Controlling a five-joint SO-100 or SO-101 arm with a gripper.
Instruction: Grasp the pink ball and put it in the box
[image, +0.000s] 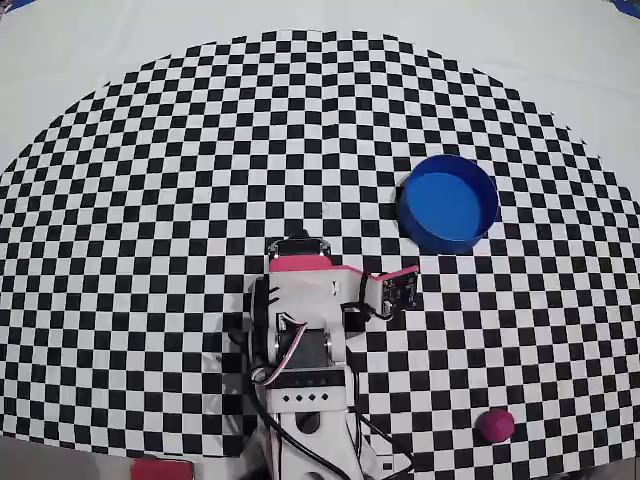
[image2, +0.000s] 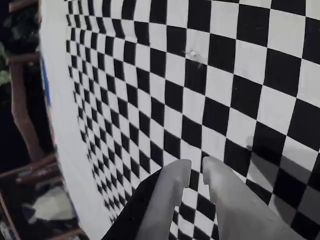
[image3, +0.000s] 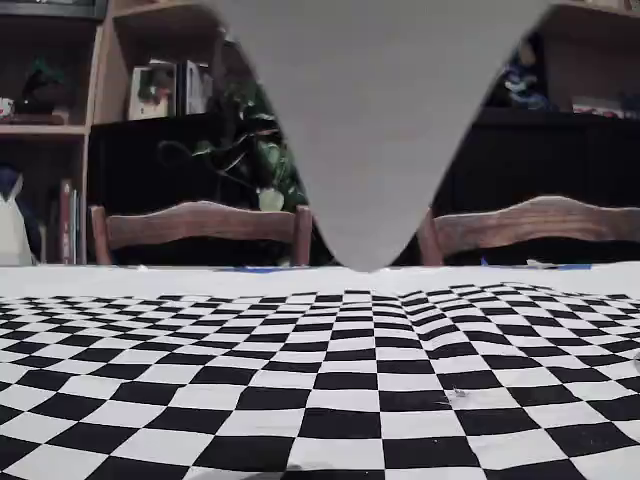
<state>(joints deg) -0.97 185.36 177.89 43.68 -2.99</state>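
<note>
So the gripper (image2: 196, 171) is basically closed here: in the wrist view the two grey fingers (image2: 172, 192) sit side by side with only a thin slit between the tips, and there's nothing in that slit, just checkered mat (image2: 210, 75) showing behind it. It isn't touching anything I can make out; there's a shadow on the squares off to the right of it in that view. From the overhead view the arm (image: 300, 310) is folded up near the bottom middle of the mat, with its pink-edged head pointing up the mat. The pink ball (image: 495, 425) is sitting on the mat way down in the lower right corner of that view, well apart from the arm and from the box. The box (image: 448, 203), the round blue tub, is upright on the mat up and to the right of the arm, near it but not touching, and it looks empty. The fixed view just shows a big grey wedge (image3: 375, 120) hanging from the top edge, with wooden chairs (image3: 200, 228) behind the table.
</note>
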